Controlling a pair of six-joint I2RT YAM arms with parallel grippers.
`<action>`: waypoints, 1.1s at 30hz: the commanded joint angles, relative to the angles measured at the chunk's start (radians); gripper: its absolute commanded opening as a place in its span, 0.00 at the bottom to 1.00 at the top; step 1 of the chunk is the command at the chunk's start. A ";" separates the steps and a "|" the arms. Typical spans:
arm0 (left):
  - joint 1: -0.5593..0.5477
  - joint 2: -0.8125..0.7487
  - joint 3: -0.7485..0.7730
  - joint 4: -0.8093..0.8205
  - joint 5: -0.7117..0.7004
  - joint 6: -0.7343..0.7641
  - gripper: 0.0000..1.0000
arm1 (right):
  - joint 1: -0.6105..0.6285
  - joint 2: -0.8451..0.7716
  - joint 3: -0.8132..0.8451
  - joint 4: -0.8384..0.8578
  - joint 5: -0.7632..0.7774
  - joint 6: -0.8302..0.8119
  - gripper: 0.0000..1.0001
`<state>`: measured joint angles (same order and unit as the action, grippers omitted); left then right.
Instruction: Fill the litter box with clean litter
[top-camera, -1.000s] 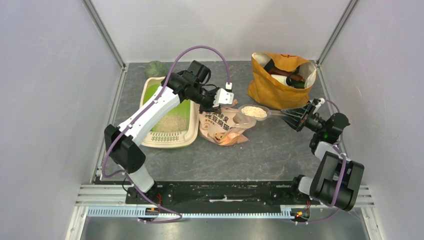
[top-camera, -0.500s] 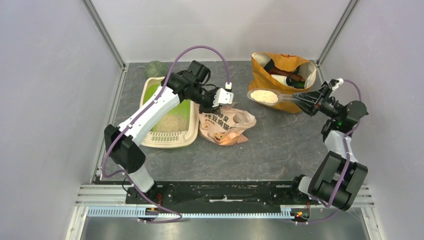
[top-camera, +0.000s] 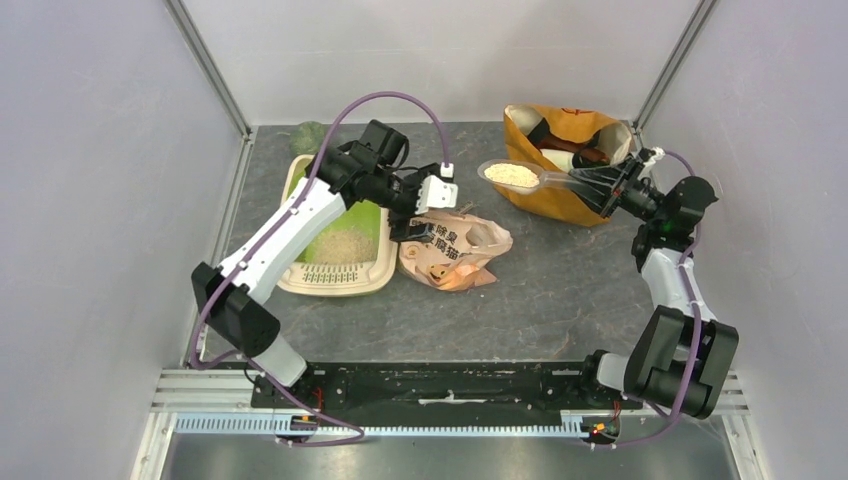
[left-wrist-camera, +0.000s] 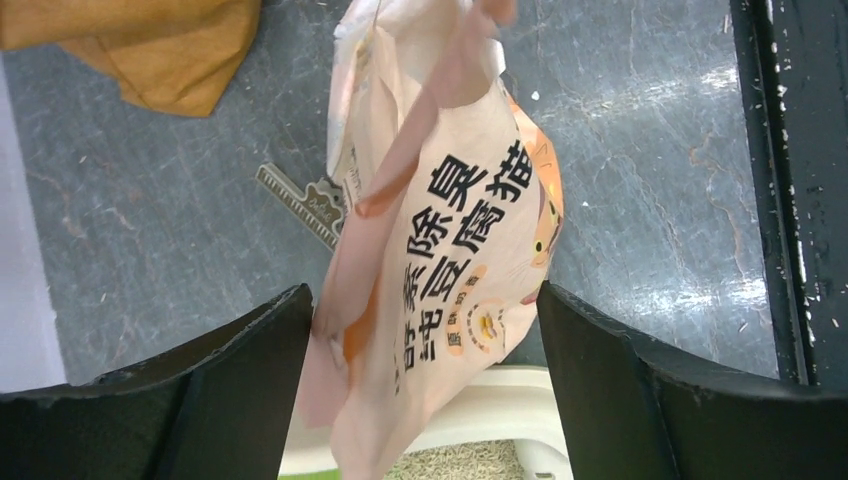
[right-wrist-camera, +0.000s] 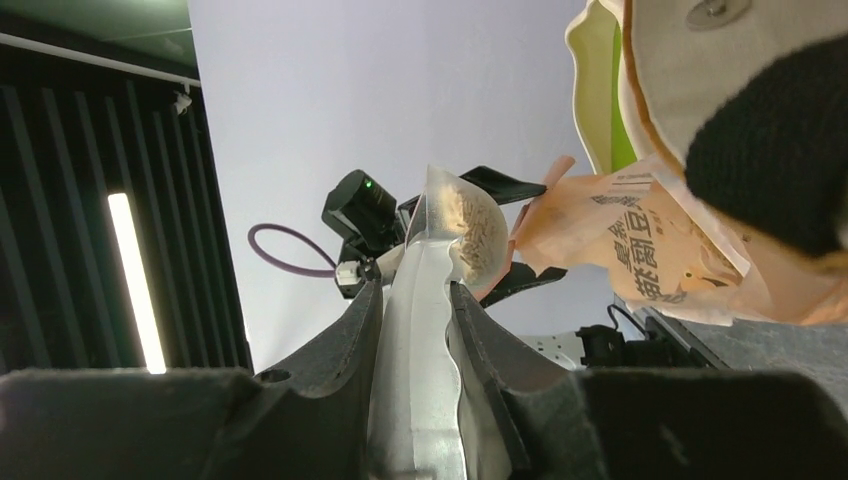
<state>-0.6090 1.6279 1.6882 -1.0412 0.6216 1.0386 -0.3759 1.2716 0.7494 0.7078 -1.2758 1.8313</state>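
Note:
The cream litter box (top-camera: 300, 285) with a green inside lies at the left, and a patch of clean litter (top-camera: 345, 245) covers its floor. My left gripper (top-camera: 418, 215) hangs open just right of the box. The top of the peach litter bag (left-wrist-camera: 450, 250) stands loose between its fingers (left-wrist-camera: 240, 360). The box rim (left-wrist-camera: 510, 410) shows below the bag. My right gripper (top-camera: 592, 186) is shut on the handle of a clear scoop (right-wrist-camera: 415, 380). The scoop's bowl (top-camera: 510, 175) holds a heap of pale granules, level, in front of the mustard bag.
A mustard-yellow fabric bag (top-camera: 560, 195) with dark items inside stands at the back right. A dull green lump (top-camera: 310, 135) lies behind the litter box. The peach bag (top-camera: 455, 255) slumps on the grey tabletop beside the box. Frame rails border both sides.
My left gripper opened, released the peach bag's top and pulled back slightly. The right arm carried the loaded scoop from above the peach bag up and back toward the mustard bag.

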 joint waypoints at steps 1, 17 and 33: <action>0.037 -0.099 -0.012 0.062 -0.016 -0.072 0.90 | 0.047 0.004 0.052 0.004 0.084 0.003 0.00; 0.343 -0.352 -0.224 0.511 -0.023 -0.531 0.92 | 0.271 0.090 0.397 -0.399 0.264 -0.278 0.00; 0.607 -0.516 -0.337 0.521 -0.239 -0.965 0.93 | 0.682 0.350 0.809 -0.774 0.461 -0.539 0.00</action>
<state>-0.0803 1.1633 1.3483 -0.5495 0.4713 0.2592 0.2432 1.5776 1.4372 -0.0040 -0.8791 1.3655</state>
